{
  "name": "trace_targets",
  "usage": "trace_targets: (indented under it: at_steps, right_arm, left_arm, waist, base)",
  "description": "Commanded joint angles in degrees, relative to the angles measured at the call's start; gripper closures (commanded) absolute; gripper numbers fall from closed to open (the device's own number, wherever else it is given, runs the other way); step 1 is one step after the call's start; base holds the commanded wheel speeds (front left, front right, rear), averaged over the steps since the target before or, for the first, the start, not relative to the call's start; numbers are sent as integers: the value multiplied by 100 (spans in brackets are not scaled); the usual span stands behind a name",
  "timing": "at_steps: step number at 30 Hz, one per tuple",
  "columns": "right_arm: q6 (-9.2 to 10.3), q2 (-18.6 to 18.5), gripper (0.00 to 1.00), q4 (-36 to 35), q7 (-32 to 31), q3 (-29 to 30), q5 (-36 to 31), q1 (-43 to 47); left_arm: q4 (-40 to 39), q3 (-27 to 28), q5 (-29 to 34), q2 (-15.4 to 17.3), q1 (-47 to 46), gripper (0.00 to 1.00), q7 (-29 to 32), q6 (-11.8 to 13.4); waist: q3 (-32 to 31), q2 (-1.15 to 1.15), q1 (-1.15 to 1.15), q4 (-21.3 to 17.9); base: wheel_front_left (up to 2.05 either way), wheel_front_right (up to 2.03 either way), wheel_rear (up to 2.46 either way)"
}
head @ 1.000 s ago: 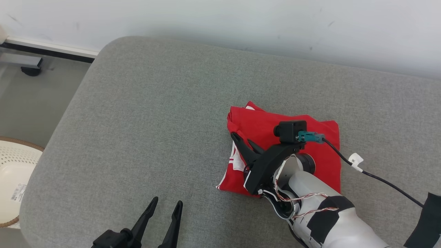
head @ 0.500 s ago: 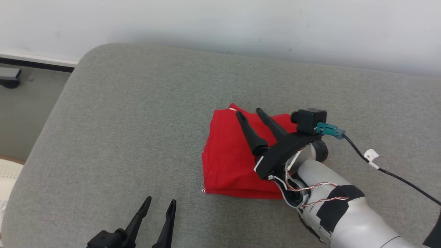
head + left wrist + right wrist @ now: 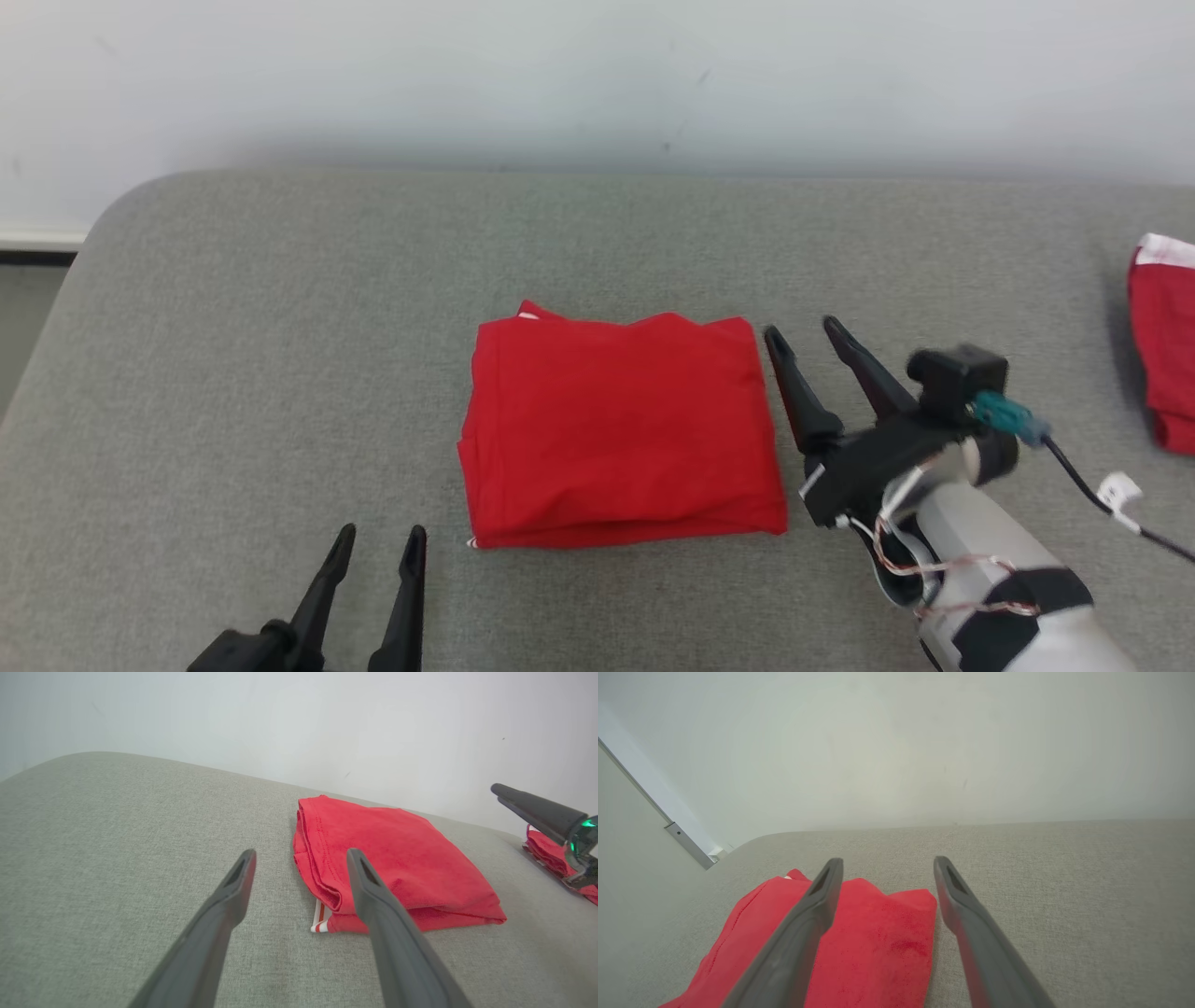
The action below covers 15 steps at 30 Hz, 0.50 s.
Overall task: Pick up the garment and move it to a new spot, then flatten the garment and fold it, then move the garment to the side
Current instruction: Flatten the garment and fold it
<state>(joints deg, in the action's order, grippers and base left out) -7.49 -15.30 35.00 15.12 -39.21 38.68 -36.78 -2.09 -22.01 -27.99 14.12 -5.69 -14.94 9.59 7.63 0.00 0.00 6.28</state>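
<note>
The red garment (image 3: 621, 429) lies folded into a neat rectangle on the grey cushioned surface (image 3: 280, 327), a white-striped hem corner peeking out at its lower left. My right gripper (image 3: 803, 331) hovers just off its right edge, open and empty. In the right wrist view the garment (image 3: 873, 947) lies below and left of my right gripper (image 3: 887, 864). My left gripper (image 3: 381, 534) rests open near the front edge, left of the fold. The left wrist view shows the garment (image 3: 397, 858) beyond my left gripper (image 3: 301, 854).
A second red cloth (image 3: 1162, 345) with a white band lies at the far right edge; it appears again as red cloth (image 3: 551, 856) behind the other arm's finger. A pale wall (image 3: 597, 75) backs the surface. A strip of floor (image 3: 23, 327) shows at far left.
My right gripper let go of the garment, opened, and drew back to its right side. The camera turned, so the whole picture has shifted and the second red cloth came into view.
</note>
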Motion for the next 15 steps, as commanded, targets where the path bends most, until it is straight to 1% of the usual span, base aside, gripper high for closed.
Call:
trace_targets:
  at_steps: [1,5,11,15]
  right_arm:
    - [1,-10,0,-83,5,78,-135,147]
    - [1,-43,0,-667,5,797,-996,881]
    - [1,109,0,-1529,6,1722,-2016,2045]
    - [1,218,0,-2038,6,2108,-2527,2661]
  left_arm:
    - [1,60,101,5,122,0,-25,-34]
    - [7,380,236,-101,344,0,-25,-84]
    - [-153,885,694,-278,717,0,-25,-245]
    - [-292,1174,1099,-384,948,0,-26,-466]
  waist:
    - [-202,0,0,-207]
    - [-449,0,0,-386]
    - [-764,0,0,-578]
    - [-865,0,0,-649]
  base:
    - [0,0,0]
    - [0,0,0]
    - [0,0,0]
    - [0,0,0]
